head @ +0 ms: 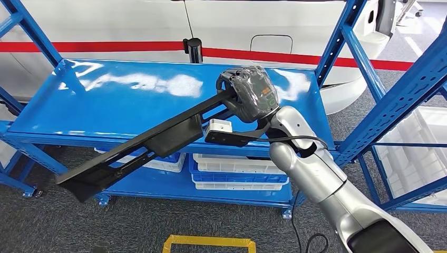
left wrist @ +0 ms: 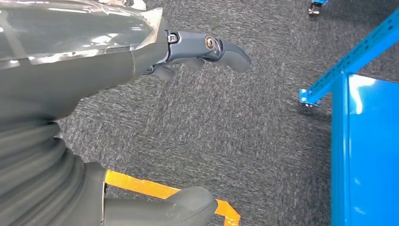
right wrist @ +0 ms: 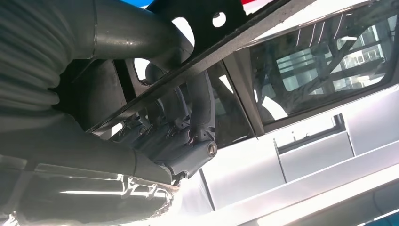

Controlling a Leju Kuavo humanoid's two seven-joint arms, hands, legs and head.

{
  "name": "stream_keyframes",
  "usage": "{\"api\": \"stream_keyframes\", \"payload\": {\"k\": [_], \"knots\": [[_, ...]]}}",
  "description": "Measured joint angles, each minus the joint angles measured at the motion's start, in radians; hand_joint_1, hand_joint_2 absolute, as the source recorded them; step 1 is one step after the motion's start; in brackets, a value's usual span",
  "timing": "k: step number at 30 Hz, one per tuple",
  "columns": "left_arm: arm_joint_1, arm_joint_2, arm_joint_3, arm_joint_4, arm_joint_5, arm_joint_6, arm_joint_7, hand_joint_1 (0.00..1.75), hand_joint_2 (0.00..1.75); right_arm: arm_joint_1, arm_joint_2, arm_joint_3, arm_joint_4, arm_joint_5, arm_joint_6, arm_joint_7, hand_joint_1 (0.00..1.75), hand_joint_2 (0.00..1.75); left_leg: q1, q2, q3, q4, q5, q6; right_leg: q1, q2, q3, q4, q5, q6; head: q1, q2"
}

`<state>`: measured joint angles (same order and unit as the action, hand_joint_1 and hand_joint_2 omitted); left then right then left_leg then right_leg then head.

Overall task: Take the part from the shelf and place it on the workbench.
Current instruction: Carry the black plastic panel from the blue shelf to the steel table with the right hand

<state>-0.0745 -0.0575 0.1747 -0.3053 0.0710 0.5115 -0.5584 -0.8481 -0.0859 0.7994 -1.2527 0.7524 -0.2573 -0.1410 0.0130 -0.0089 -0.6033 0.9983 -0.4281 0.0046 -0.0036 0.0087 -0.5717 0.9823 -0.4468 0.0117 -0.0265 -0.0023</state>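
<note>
Black part in right hand

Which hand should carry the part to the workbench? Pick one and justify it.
Right. The right hand already grips the long black part at one end, lifted above the blue shelf. The left hand hangs over the carpet, fingers apart, holding nothing.

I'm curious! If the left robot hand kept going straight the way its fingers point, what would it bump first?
Probably the grey carpet floor. The left robot hand holds nothing; the blue shelf sits aside, though depth is unclear.
</note>
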Motion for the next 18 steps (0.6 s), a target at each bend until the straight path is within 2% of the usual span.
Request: {"api": "stream_keyframes", "payload": {"k": [7, 10, 11, 12, 14, 15, 16, 17, 18], "knots": [[0.003, 0.008, -0.001, 0.010, -0.009, -0.009, 0.008, 0.00, 1.75, 0.019, 0.000, -0.005, -0.005, 0.005, -0.003, 0.004, 1.52, 1.75, -0.004, 0.000, -0.002, 0.004, -0.004, 0.007, -0.011, 0.000, 0.001, -0.002, 0.001, 0.005, 0.000, 0.000], [0.003, 0.008, -0.001, 0.011, -0.010, -0.011, 0.011, 0.00, 1.75, 0.027, -0.002, -0.013, -0.013, 0.008, -0.005, 0.004, 1.52, 1.75, 0.000, 0.003, 0.007, -0.011, 0.004, 0.021, -0.010, 0.000, -0.003, 0.005, -0.004, 0.014, 0.000, 0.000], [0.003, 0.008, -0.002, 0.011, -0.010, -0.011, 0.011, 0.00, 1.75, 0.029, -0.003, -0.016, -0.016, 0.009, -0.006, 0.004, 1.52, 1.75, 0.003, 0.005, 0.012, -0.018, 0.008, 0.026, -0.009, -0.001, -0.016, 0.032, -0.018, 0.014, 0.001, 0.000], [0.003, 0.008, -0.002, 0.011, -0.010, -0.012, 0.012, 0.00, 1.75, 0.031, -0.004, -0.019, -0.017, 0.010, -0.006, 0.004, 1.52, 1.75, 0.006, 0.007, 0.016, -0.023, 0.011, 0.030, -0.009, -0.002, -0.040, 0.081, -0.041, 0.011, 0.002, 0.000], [0.003, 0.007, -0.002, 0.012, -0.011, -0.013, 0.012, 0.00, 1.75, 0.037, -0.007, -0.023, -0.019, 0.012, -0.008, 0.004, 1.52, 1.75, 0.006, 0.007, 0.017, -0.024, 0.011, 0.032, -0.011, -0.002, -0.111, 0.222, -0.095, 0.007, 0.003, 0.000], [0.003, 0.007, -0.003, 0.012, -0.011, -0.013, 0.013, 0.00, 1.75, 0.044, -0.009, -0.024, -0.019, 0.014, -0.008, 0.004, 1.52, 1.75, 0.007, 0.006, 0.017, -0.024, 0.011, 0.031, -0.012, -0.002, -0.140, 0.277, -0.110, 0.009, 0.003, 0.000], [0.004, 0.006, -0.004, 0.012, -0.011, -0.013, 0.014, 0.00, 1.75, 0.050, -0.011, -0.025, -0.019, 0.016, -0.008, 0.004, 1.52, 1.75, 0.008, 0.006, 0.017, -0.023, 0.010, 0.030, -0.015, -0.002, -0.154, 0.297, -0.111, 0.014, 0.003, 0.000], [0.004, 0.006, -0.005, 0.013, -0.011, -0.013, 0.015, 0.00, 1.75, 0.055, -0.013, -0.025, -0.019, 0.018, -0.008, 0.004, 1.52, 1.75, 0.010, 0.005, 0.017, -0.020, 0.009, 0.028, -0.018, -0.003, -0.145, 0.274, -0.094, 0.023, 0.004, 0.000], [0.004, 0.005, -0.007, 0.013, -0.011, -0.013, 0.016, 0.00, 1.75, 0.057, -0.014, -0.026, -0.019, 0.020, -0.008, 0.003, 1.52, 1.75, 0.012, 0.004, 0.017, -0.017, 0.007, 0.024, -0.023, -0.004, -0.117, 0.212, -0.065, 0.033, 0.004, 0.000]]}}
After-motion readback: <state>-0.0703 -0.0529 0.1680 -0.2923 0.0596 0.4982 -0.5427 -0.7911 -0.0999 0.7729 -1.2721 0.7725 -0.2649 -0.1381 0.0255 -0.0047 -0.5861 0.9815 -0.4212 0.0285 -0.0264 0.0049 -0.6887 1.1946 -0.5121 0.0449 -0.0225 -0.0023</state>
